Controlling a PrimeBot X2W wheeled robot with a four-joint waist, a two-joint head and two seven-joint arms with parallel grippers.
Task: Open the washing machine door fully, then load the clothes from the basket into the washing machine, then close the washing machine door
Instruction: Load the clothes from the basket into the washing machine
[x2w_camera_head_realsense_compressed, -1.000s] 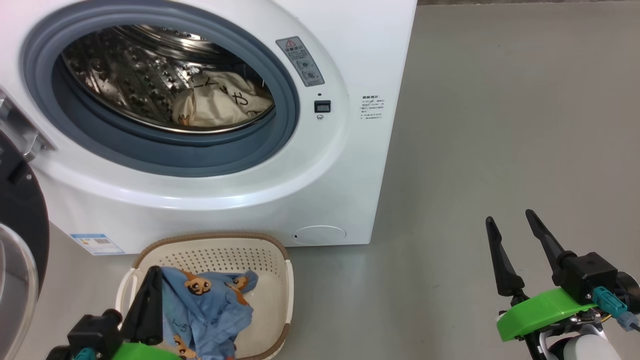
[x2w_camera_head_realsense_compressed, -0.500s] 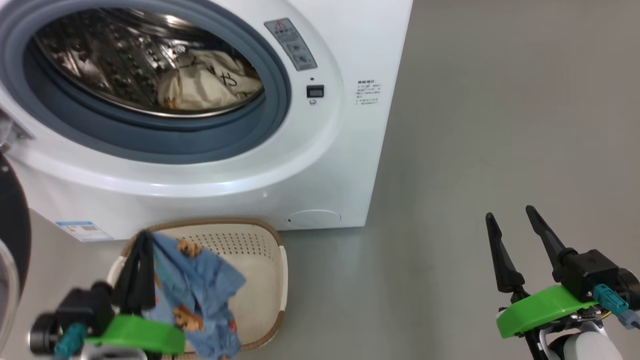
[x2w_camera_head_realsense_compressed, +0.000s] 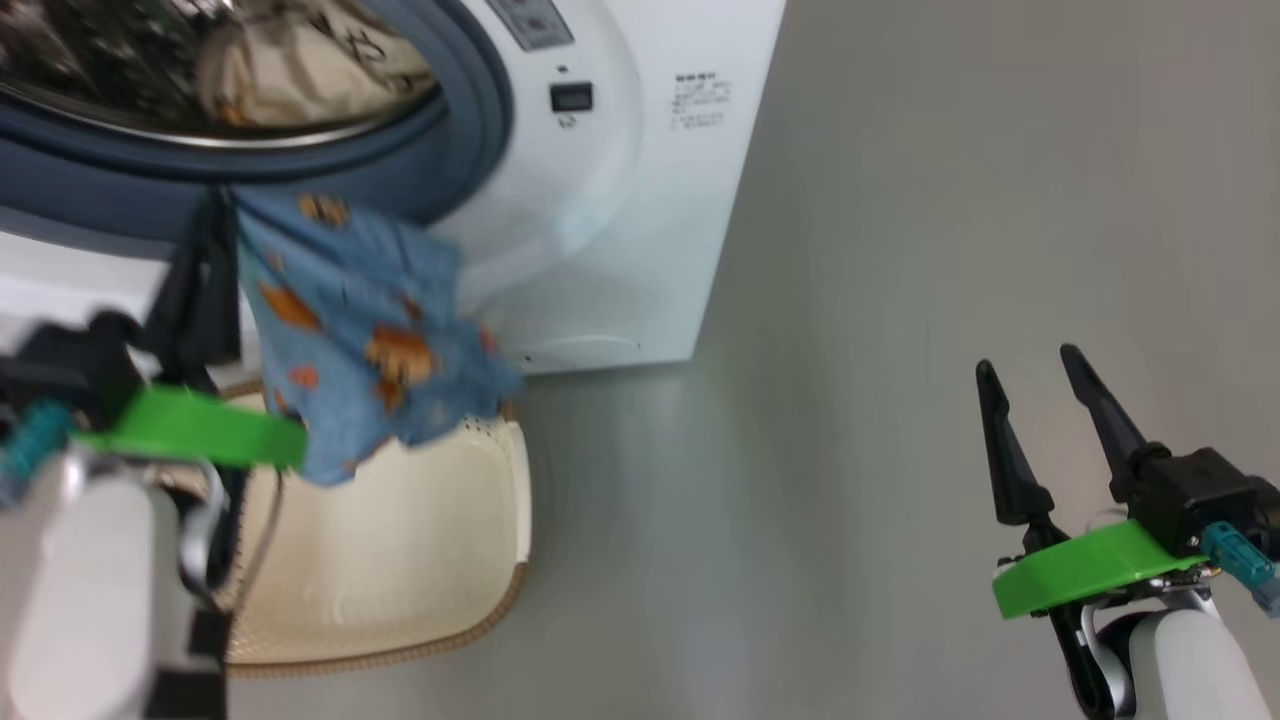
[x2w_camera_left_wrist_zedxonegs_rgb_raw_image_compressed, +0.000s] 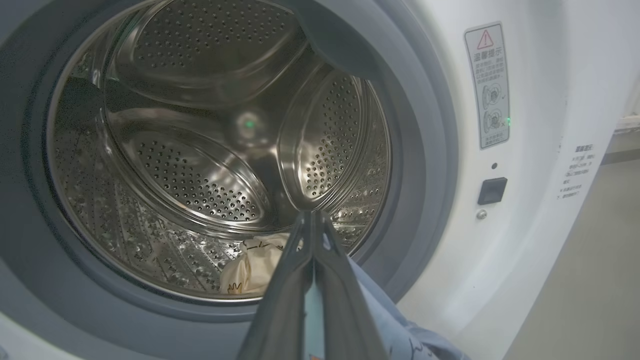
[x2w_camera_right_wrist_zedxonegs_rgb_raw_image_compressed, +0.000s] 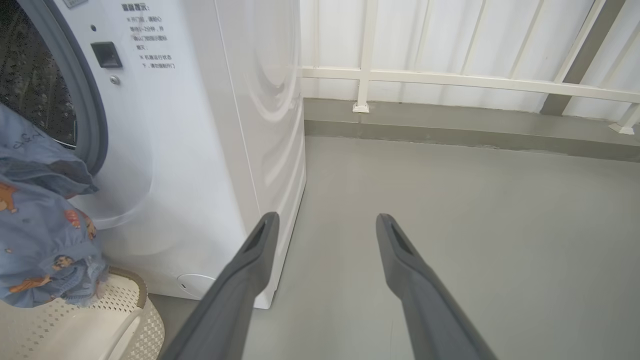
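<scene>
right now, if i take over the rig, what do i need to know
Left gripper: shut on the blue garment, which hangs over the basket in front of the drum.
Right gripper: open, empty, over the floor to the machine's right.
Done: the washing machine stands open; a cream piece lies in the drum.
Left: put the blue garment in the drum, check the basket (its visible part looks bare), then close the door.
</scene>
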